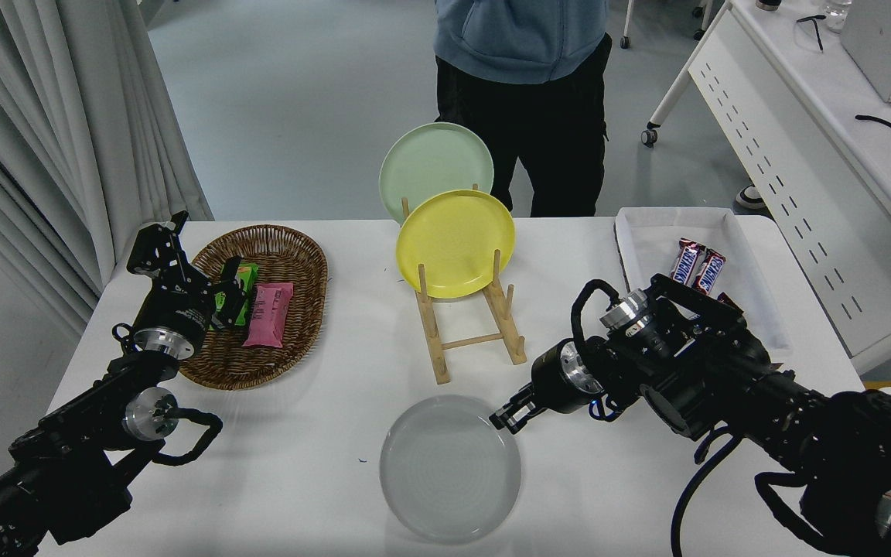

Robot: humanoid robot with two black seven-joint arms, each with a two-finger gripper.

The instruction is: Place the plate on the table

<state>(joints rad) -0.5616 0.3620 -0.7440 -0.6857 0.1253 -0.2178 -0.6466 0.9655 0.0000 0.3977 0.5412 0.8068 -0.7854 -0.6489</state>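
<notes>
Right gripper [509, 414] sits low over the table [322, 433], fingers pinched on the upper-right rim of the grey plate [450, 467]. Jaws look narrow, closed onto the rim edge. Plate is near the front edge of the table, centre, its far-right side at the gripper, the near side looks down on the tabletop; can't tell if it lies fully flat. Right arm comes in from the lower right, bulky black links, cable loops hanging.

Just beyond the plate stands a wooden dish rack [470, 329], front slots bare. Yellow plate [455, 243] stands upright in the rack's back part, pale green plate [436, 169] upright behind it, partly covered by the yellow one.

Beyond the arm, a white tray [646, 240] at the table's far right corner holds chocolate bars [696, 264], partly hidden by the arm.

Left gripper [230, 292] is parked at the left, reaching over the wicker basket [291, 255]; whether it is open or closed, cannot tell. Basket holds a pink packet [267, 313] and a green packet [244, 290], green one partly behind the gripper.

A person [527, 77] in a blue top and dark trousers stands at the far side, behind the rack. White perforated desk [801, 155] off to the right, curtain [66, 116] on the left.
</notes>
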